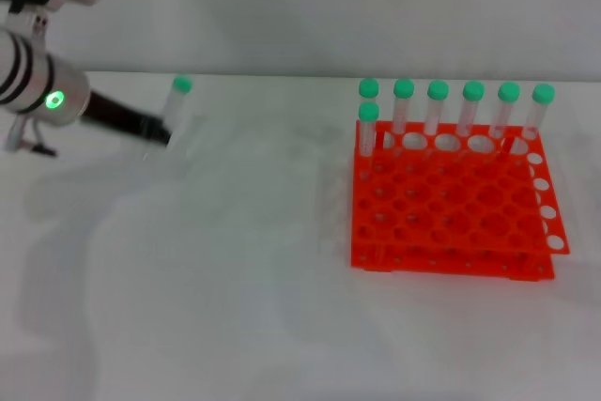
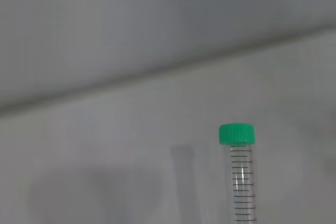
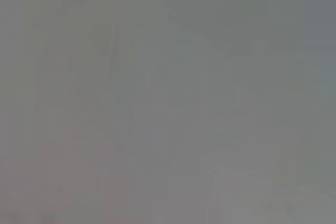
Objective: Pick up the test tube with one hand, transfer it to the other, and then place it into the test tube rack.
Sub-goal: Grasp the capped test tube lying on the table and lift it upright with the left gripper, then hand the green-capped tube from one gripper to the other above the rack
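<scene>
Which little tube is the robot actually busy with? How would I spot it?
Start at the orange test tube rack, which holds seven green-capped tubes along its far side. Look well to its left: the test tube stands alone at the left gripper, outside the rack.

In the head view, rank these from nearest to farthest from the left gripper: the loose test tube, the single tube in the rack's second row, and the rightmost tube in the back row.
From the left gripper:
1. Loose test tube, right at the gripper, table's left.
2. Second-row tube, rack's far-left corner area.
3. Rightmost back-row tube, rack's far right corner.
</scene>
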`<action>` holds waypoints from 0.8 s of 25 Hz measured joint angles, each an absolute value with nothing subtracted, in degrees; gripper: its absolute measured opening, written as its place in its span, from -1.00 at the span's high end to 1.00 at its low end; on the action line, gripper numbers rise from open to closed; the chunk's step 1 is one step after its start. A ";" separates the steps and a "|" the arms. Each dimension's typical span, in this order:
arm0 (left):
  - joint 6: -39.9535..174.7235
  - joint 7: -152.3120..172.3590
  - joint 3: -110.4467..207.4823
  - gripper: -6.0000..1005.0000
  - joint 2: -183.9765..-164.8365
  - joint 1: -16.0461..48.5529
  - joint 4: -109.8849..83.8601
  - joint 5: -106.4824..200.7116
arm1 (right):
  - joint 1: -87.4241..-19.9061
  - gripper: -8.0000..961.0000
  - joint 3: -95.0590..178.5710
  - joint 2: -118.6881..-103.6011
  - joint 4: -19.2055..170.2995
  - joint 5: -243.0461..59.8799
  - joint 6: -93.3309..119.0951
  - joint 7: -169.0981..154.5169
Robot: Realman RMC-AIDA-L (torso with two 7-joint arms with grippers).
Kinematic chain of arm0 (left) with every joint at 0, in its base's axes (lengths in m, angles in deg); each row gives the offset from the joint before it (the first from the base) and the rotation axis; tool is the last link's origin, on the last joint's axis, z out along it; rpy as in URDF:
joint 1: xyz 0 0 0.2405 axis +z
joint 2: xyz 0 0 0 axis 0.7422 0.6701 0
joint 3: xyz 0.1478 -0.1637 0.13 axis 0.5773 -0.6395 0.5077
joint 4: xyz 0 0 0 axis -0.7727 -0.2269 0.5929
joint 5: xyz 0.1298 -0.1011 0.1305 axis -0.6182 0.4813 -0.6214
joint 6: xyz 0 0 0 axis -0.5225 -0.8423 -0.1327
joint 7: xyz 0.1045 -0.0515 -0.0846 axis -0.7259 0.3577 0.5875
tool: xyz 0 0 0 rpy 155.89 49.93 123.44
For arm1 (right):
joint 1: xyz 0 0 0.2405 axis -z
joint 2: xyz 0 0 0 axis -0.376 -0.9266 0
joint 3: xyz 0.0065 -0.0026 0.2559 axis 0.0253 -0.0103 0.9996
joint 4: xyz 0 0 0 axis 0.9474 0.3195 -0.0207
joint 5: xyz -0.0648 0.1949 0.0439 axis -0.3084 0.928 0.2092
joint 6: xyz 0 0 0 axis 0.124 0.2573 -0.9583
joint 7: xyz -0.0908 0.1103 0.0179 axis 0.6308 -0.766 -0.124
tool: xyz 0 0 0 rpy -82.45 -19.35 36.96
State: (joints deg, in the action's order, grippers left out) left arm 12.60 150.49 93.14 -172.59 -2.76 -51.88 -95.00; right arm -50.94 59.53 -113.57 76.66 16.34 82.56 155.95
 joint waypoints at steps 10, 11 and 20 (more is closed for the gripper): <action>28.87 124.45 93.13 0.57 -176.85 5.62 -52.18 -60.05 | -50.53 -0.57 59.59 -113.57 76.65 18.76 82.65 155.57; 29.09 121.67 93.14 0.57 -177.37 6.70 -52.18 -56.77 | -50.41 -0.57 59.61 -113.56 76.65 19.13 82.62 155.31; 20.66 89.27 94.41 0.56 -178.50 12.22 -43.87 -22.83 | -48.38 -0.55 57.86 -112.98 74.35 18.10 86.05 145.81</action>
